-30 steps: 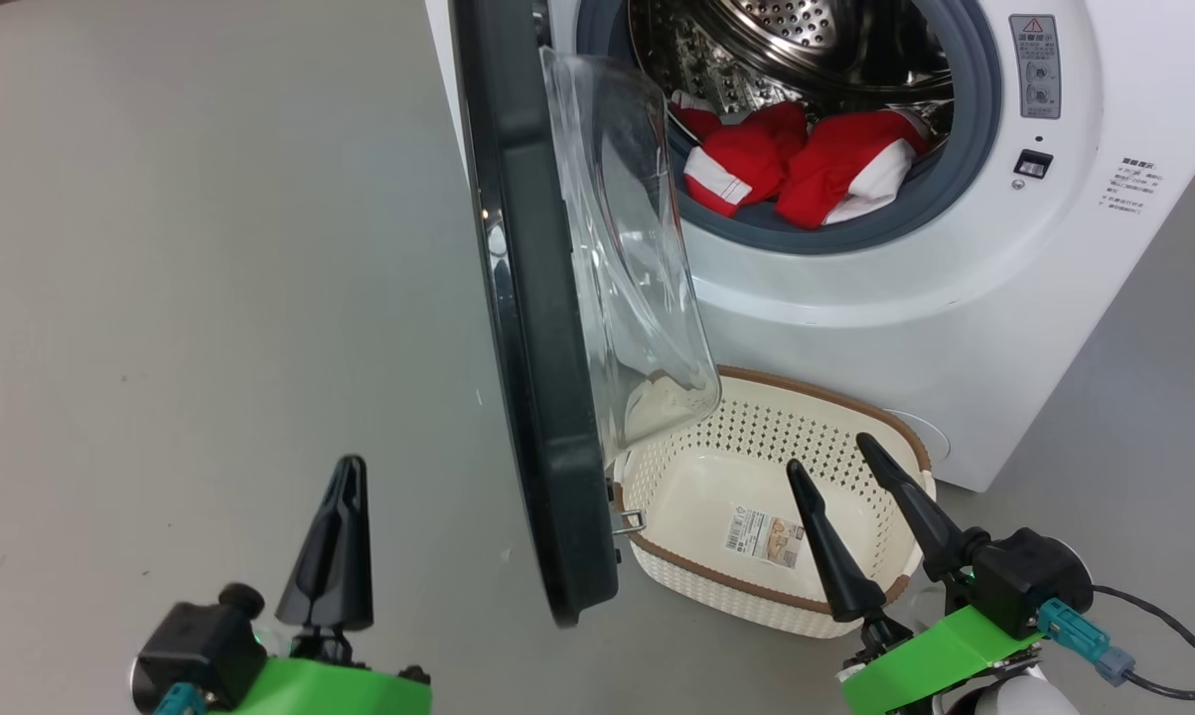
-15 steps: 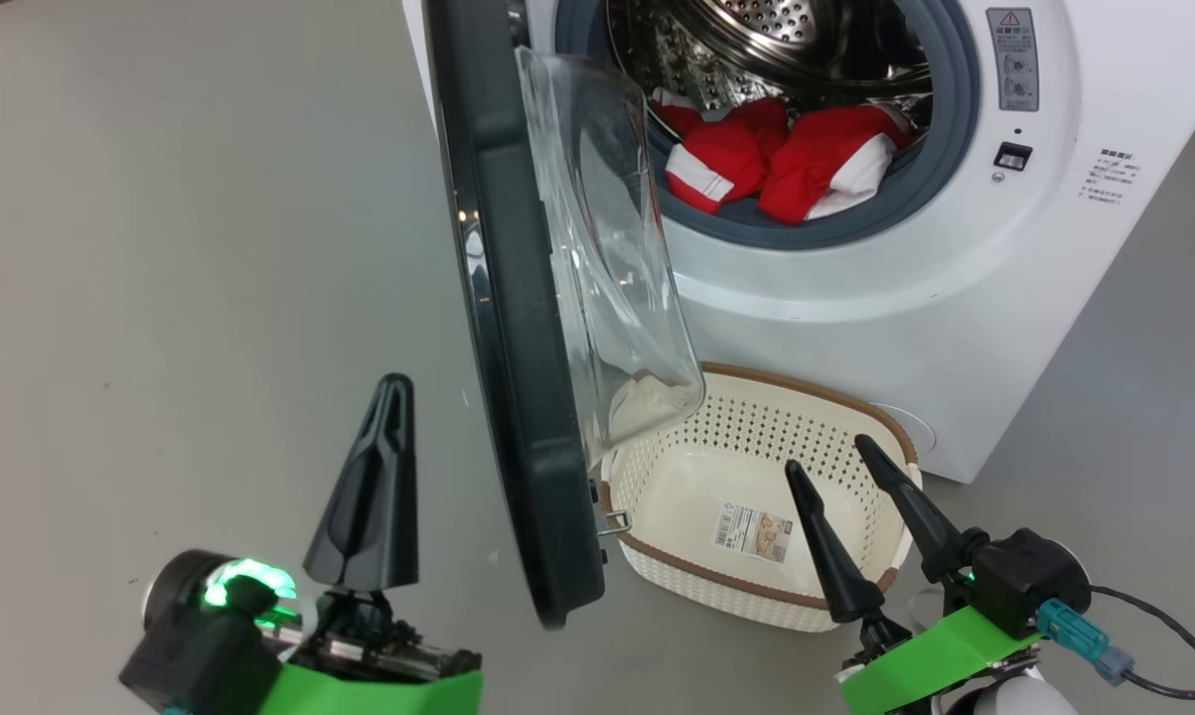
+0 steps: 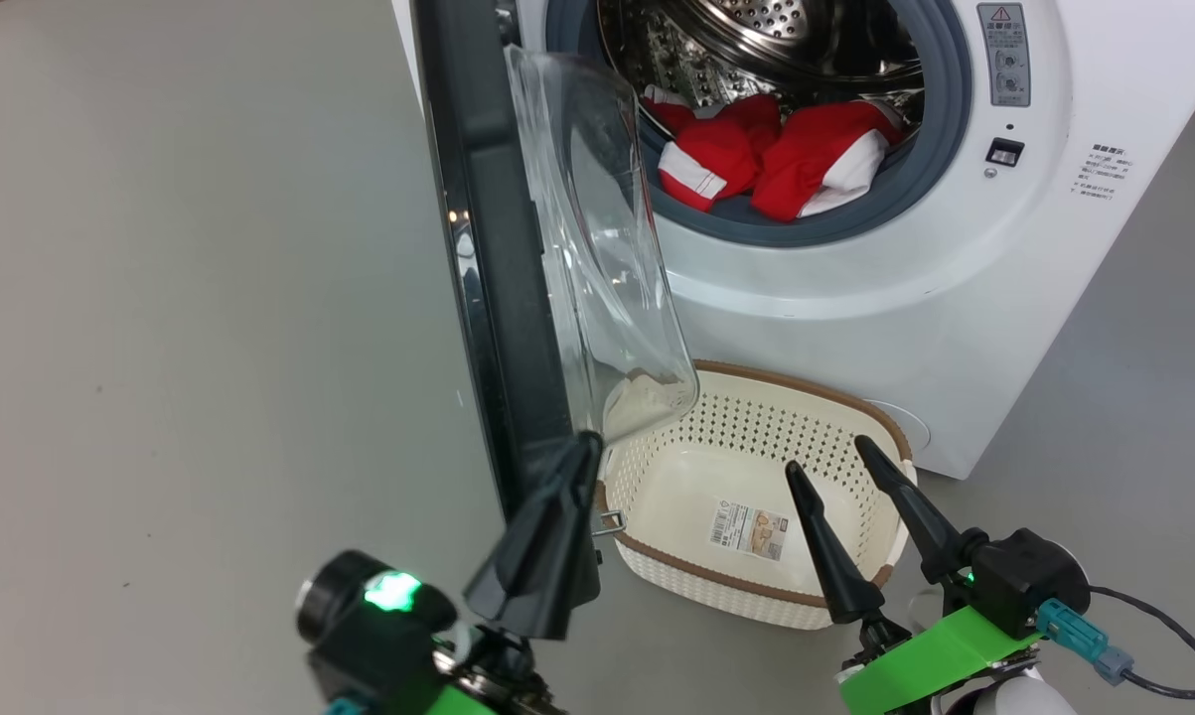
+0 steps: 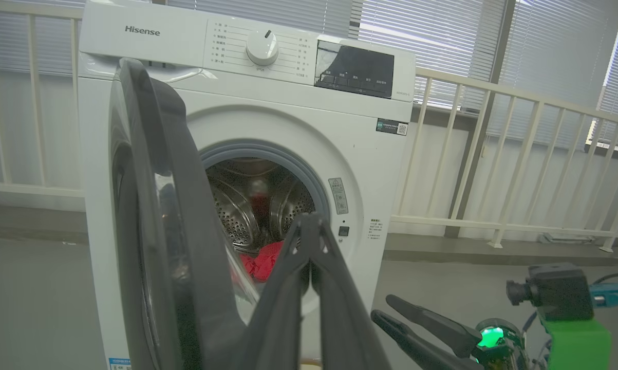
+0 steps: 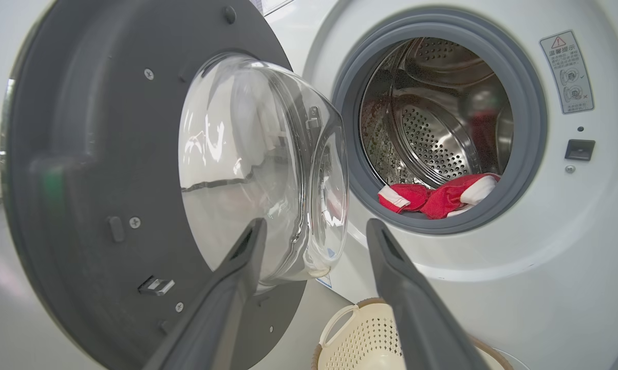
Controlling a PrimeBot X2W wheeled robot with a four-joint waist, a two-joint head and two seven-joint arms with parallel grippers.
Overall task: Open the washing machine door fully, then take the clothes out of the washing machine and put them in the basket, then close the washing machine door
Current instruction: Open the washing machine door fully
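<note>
**Part-open washing machine door, left gripper at its lower edge**

My left gripper has its fingers pressed together with nothing between them. The tip is at the door's bottom edge, and I can't tell if it's touching. The door sticks out roughly edge-on to me from the washing machine and stands to the left of my left gripper's fingers. Its glass bowl hangs over the left end of the basket.

The basket sits on the grey floor just in front of the machine, paper label on its bottom. My right gripper has its fingers wide apart, holds nothing, and hangs over the basket's near right side.

The clothes, red and white, lie at the mouth of the drum against the grey rubber ring. There's a white railing and blinds behind the machine.
</note>
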